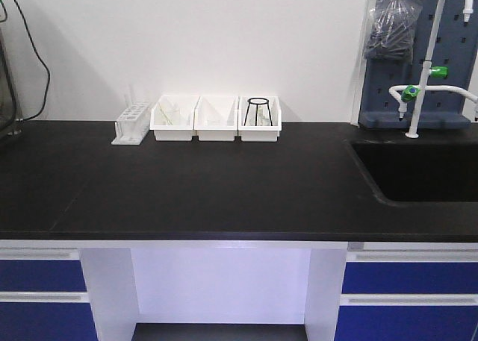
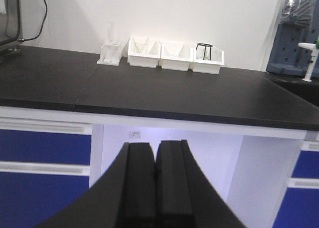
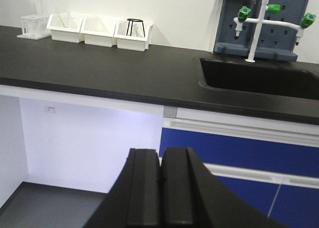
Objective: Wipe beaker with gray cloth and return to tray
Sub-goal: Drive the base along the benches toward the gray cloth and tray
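Note:
The beaker, the gray cloth and the metal tray are out of view in all frames. My left gripper [image 2: 155,153] is shut and empty, held low in front of the black countertop [image 2: 164,96]. My right gripper [image 3: 160,158] is shut and empty, also below the counter's front edge, left of the blue drawers [image 3: 239,148]. Neither gripper shows in the front view.
Three white plastic bins [image 1: 216,119] stand at the back of the counter [image 1: 209,184], the right one holding a flask under a black tripod [image 1: 258,111]. A white test tube rack [image 1: 131,126] stands left of them. A black sink [image 1: 426,169] with a white tap [image 1: 429,57] is at right.

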Tool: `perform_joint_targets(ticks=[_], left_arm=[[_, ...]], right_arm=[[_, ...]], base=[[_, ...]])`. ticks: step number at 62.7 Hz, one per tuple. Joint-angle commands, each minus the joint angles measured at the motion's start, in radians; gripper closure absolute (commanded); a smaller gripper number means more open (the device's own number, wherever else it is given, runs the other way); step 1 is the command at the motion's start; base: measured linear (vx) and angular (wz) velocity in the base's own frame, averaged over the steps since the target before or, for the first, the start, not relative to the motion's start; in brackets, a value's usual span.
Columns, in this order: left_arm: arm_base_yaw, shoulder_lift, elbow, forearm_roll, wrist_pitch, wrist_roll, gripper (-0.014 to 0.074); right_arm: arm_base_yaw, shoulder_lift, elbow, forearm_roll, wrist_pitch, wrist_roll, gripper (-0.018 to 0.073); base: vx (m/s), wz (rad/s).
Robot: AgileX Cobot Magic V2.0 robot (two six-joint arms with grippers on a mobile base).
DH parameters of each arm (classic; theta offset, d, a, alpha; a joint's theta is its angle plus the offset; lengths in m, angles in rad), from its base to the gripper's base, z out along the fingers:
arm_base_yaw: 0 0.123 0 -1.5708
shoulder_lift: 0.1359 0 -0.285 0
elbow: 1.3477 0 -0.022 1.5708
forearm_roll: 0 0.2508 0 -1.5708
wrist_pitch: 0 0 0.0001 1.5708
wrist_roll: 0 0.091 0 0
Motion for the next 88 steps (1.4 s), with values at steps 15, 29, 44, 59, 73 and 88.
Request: perform_joint_targets(ticks=[15,29,44,59,73,88], left_arm=[[-0.003,-0.023,0.031,-0.001,-0.083,-0.004,0.0603],[-0.003,-0.023,0.031,-0.001,-0.083,-0.004,0.0603],[-0.003,-0.023,0.031,-0.001,-0.083,-0.004,0.0603],[-0.003,-0.023,0.031,-0.001,-0.083,-0.004,0.0603],[-0.003,-0.023,0.031,-0.001,-0.083,-0.004,0.0603],[-0.003,-0.023,0.031,-0.001,-0.083,-0.004,0.0603]], right_arm=[[0.001,-0.006,0.005,-0.012,-0.085,-0.002,0.057],[0.001,-0.006,0.005,-0.012,-0.085,-0.002,0.057],[0.001,-0.006,0.005,-0.012,-0.085,-0.002,0.057],[0.001,-0.006,0.005,-0.012,-0.085,-0.002,0.057],[0.001,-0.006,0.005,-0.012,-0.085,-0.002,0.057],[0.001,-0.006,0.005,-0.012,-0.085,-0.002,0.057]], base=[[-0.39,-0.06],[-0.32,-0.28],[-0.25,-0.56],[-0.18,-0.79],[-0.14,-0.81],[-0.07,-0.8]])
